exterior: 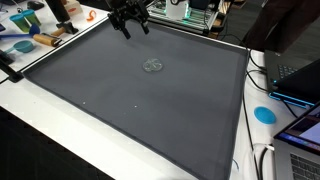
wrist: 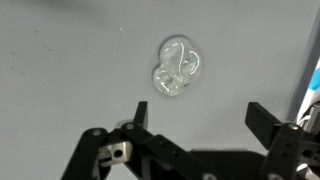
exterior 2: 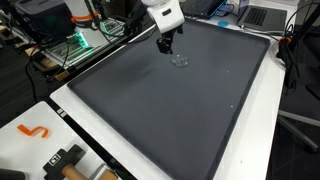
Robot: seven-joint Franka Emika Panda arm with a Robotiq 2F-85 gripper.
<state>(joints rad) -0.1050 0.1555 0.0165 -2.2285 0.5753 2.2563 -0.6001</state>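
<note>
The gripper [wrist: 195, 130] hangs over a dark grey mat [wrist: 60, 60] with its two fingers [wrist: 262, 118] spread wide apart and nothing between them. In the wrist view the nearest thing, a small clear piece [wrist: 178, 68] with looped, pretzel-like lobes, lies flat on the mat at about 12 o'clock from the gap between the fingers, apart from both. In an exterior view the gripper [exterior: 137, 30] is above the far part of the mat [exterior: 150, 110], and the clear piece [exterior: 152, 66] sits at about 5 o'clock from it, near the mat's middle. In an exterior view from another angle the gripper [exterior 2: 166, 44] hovers just beside the clear piece [exterior 2: 180, 59], which shows at about 4 o'clock. The mat [exterior 2: 170, 110] covers most of a white table [exterior 2: 260, 130]. A blue disc [exterior: 264, 114] rests on the table at 3 o'clock of the mat, and an orange hook [exterior 2: 35, 131] lies off the mat's far left corner.
</note>
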